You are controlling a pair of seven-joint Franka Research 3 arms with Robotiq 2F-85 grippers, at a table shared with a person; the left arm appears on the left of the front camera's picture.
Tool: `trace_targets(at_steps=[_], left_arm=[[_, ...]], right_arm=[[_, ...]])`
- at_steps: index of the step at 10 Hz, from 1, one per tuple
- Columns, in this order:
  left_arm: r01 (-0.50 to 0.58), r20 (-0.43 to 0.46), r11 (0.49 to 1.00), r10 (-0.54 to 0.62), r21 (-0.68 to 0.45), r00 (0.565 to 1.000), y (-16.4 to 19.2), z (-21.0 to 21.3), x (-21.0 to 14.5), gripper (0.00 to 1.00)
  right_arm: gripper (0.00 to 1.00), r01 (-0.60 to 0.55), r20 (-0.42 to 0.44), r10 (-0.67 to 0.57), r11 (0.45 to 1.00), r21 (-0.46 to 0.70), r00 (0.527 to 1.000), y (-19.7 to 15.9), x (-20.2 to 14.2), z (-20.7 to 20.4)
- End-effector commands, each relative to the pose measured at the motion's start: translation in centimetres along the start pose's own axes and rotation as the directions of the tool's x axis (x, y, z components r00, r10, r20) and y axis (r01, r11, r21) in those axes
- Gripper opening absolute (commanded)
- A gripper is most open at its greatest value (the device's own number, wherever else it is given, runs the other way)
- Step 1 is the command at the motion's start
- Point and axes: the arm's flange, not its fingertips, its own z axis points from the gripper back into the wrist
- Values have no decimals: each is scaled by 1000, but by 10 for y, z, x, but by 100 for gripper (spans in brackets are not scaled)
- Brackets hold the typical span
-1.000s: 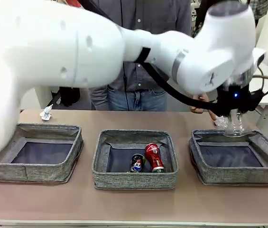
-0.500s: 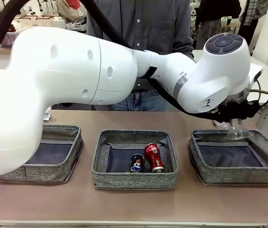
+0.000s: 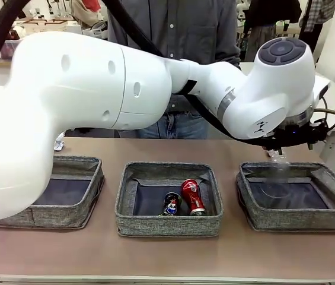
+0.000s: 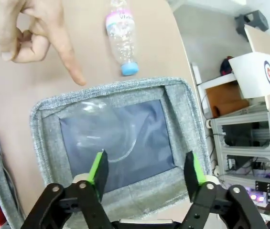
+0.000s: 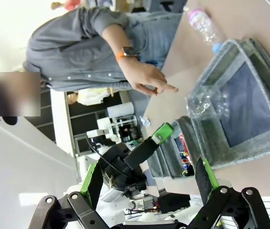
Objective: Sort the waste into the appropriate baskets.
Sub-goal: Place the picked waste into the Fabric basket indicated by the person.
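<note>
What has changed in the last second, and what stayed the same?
The left gripper opened its jaws and let go of the clear cup, which dropped into the right basket. The red can and blue can stayed in the middle basket.

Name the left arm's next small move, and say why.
Probably lift the left gripper off the basket toward the small bottle: its fingers stand open, the clear cup is in the basket, and the bottle lies on the table beyond, near a hand that points toward the basket.
</note>
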Motion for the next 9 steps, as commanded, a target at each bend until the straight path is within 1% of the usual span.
trace_targets(at_steps=[1, 2, 3, 4, 5, 6, 7, 8, 9], left_arm=[[-26, 45, 1000, 25, 16, 999, 0, 13, 0, 100], [-26, 39, 1000, 25, 8, 999, 3, 17, 1, 100], [-23, 10, 1000, 23, -15, 1000, 5, 26, 1, 100], [12, -51, 999, -14, -38, 999, 11, 37, 2, 100], [21, -177, 996, -35, -82, 984, 23, 55, 4, 100], [45, -253, 989, -79, -139, 964, 42, 81, 8, 100], [71, -287, 976, -130, -206, 949, 67, 111, 14, 100], [83, -283, 974, -142, -212, 949, 94, 138, 20, 100], [64, -290, 974, -126, -216, 949, 123, 160, 29, 100]], right_arm=[[100, 5, 8, -5, 1000, -7, 1000, 4, 2, 1], [100, 5, 8, -5, 1000, -7, 1000, 4, 2, 1], [100, 5, 8, -5, 1000, -7, 1000, 4, 2, 1], [100, 5, 8, -5, 1000, -7, 1000, 4, 2, 1], [100, 5, 8, -5, 1000, -7, 1000, 4, 2, 1], [100, 0, 0, 0, 1000, 0, 1000, 0, 0, 0], [100, 34, -7, -34, 999, -10, 999, 10, 7, -20], [100, 11, -72, -11, 1000, 3, 997, 24, 9, -44], [100, -6, -130, 7, 1000, 7, 991, 39, 10, -68]])
